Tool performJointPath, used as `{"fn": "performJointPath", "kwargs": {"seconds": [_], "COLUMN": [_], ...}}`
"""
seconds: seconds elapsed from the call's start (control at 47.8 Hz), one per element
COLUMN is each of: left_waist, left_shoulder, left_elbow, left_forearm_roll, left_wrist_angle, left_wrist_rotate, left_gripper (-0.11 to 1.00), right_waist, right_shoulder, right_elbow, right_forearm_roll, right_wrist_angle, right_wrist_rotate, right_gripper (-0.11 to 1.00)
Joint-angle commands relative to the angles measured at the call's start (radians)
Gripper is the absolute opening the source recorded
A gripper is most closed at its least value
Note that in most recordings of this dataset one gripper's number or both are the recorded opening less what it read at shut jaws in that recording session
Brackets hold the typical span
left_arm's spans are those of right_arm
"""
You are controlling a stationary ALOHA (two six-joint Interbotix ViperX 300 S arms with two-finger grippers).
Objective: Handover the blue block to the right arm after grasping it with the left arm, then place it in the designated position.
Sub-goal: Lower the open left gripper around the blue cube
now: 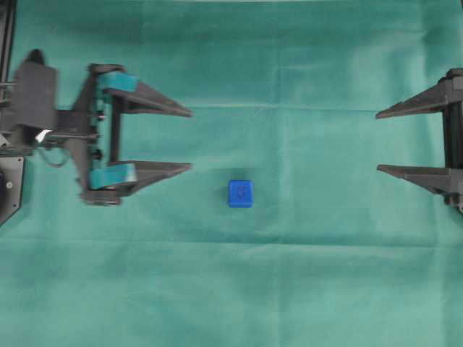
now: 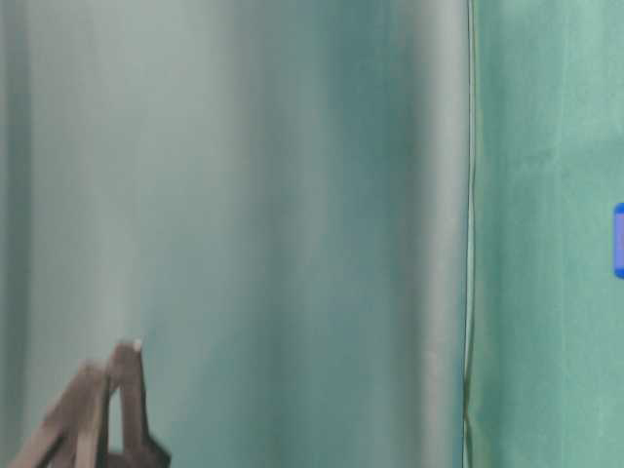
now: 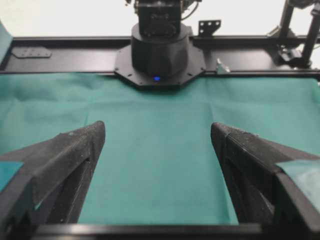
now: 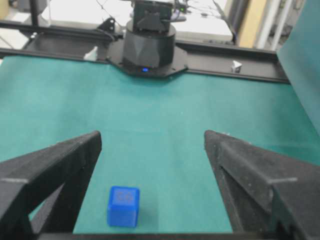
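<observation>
The blue block (image 1: pixel 240 194) sits on the green cloth (image 1: pixel 289 289) near the middle of the overhead view, a little nearer the left gripper (image 1: pixel 189 139) than the right gripper (image 1: pixel 377 142), and touched by neither. It rests flat, with a faint embossed mark on its top face.

The left gripper, banded with teal tape (image 1: pixel 119 82), points toward the right of the scene with its jaws spread wide and nothing between them. The block lies just beyond its fingertips and slightly below the line of the lower finger, so it is outside the jaws. The left wrist view shows only bare cloth between the two fingers (image 3: pixel 65 155).

The right gripper, all black, points back toward the left from the right edge, jaws equally wide and empty. In its wrist view the block (image 4: pixel 123 206) appears low and left of centre, close beside the left-hand finger (image 4: pixel 55 165).

The table-level view is blurred; a sliver of blue at its right edge (image 2: pixel 618 241) is probably the block.
</observation>
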Motion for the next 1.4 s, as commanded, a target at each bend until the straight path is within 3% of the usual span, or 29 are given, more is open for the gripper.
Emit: {"fn": "performJointPath", "kwargs": {"seconds": [0.0, 0.23, 0.586, 0.817, 1.235, 1.382], "left_waist": [-0.009, -0.012, -0.011, -0.014, -0.023, -0.023], "left_shoulder": [0.052, 0.146, 0.156, 0.198, 0.310, 0.341], "left_elbow": [-0.077, -0.178, -0.196, -0.287, -0.568, -0.623], "left_forearm_roll": [0.002, 0.002, -0.002, -0.002, 0.000, 0.002], "left_wrist_angle": [-0.011, 0.003, 0.081, 0.368, 0.910, 0.991], "left_wrist_rotate": [0.002, 0.002, -0.008, -0.043, -0.052, -0.052], "left_gripper": [1.00, 1.00, 1.00, 1.00, 1.00, 1.00], "right_waist": [-0.002, -0.002, -0.002, -0.002, -0.002, -0.002], "right_shoulder": [0.011, 0.018, 0.020, 0.021, 0.026, 0.029], "right_elbow": [-0.026, -0.025, -0.025, -0.025, -0.028, -0.026], "right_forearm_roll": [-0.003, -0.003, -0.006, -0.006, -0.006, -0.006], "right_wrist_angle": [-0.012, -0.026, -0.029, -0.029, -0.025, -0.025], "right_wrist_rotate": [0.000, 0.000, 0.000, 0.000, 0.000, 0.000], "right_gripper": [0.94, 0.94, 0.94, 0.94, 0.94, 0.94]}}
